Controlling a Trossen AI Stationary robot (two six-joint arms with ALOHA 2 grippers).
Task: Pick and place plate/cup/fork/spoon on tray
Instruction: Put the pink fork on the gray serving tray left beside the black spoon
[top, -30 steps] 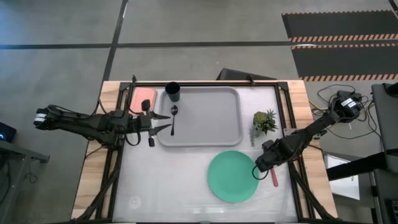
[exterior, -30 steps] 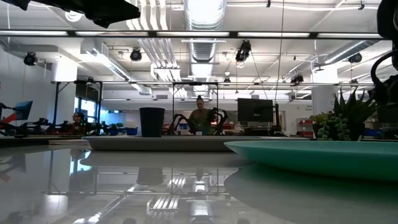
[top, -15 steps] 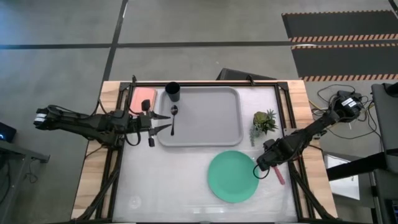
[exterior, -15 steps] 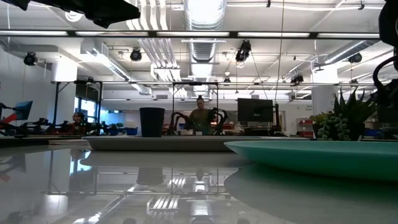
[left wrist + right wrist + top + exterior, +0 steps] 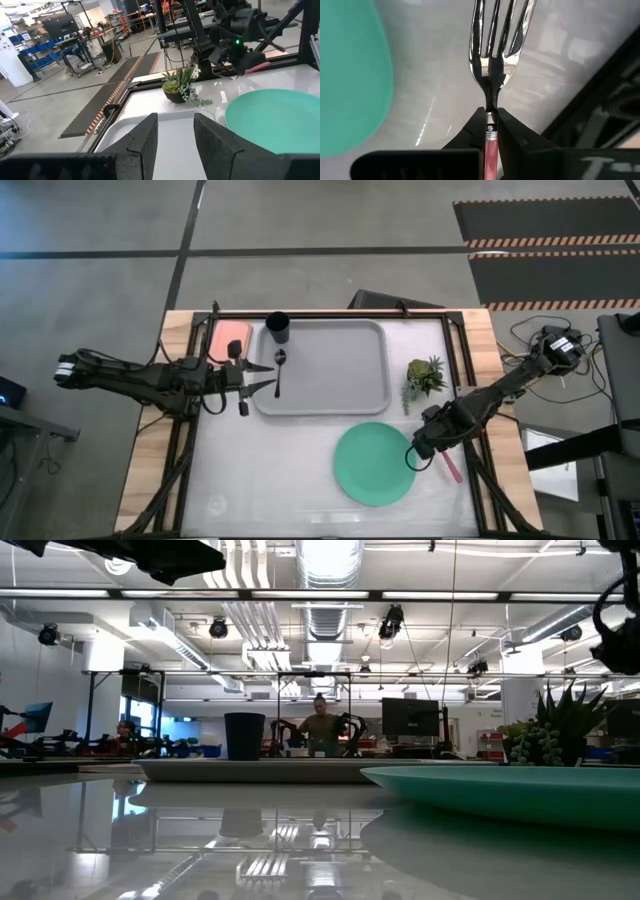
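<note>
Fork (image 5: pixel 492 60) sits pinched at its neck in the right claw (image 5: pixel 425 455), lower right of the high view, beside the plate (image 5: pixel 374 463). Such a thin grip could let it swivel or slip before reaching the tray (image 5: pixel 320 367). Left claw (image 5: pixel 262 376) waits open at the tray's left rim.

- You will find no text, label, brand, number or sign that can be read in any of the four views.
- The large screen in the room behind the table is dark, and nothing on it is legible to you.
</note>
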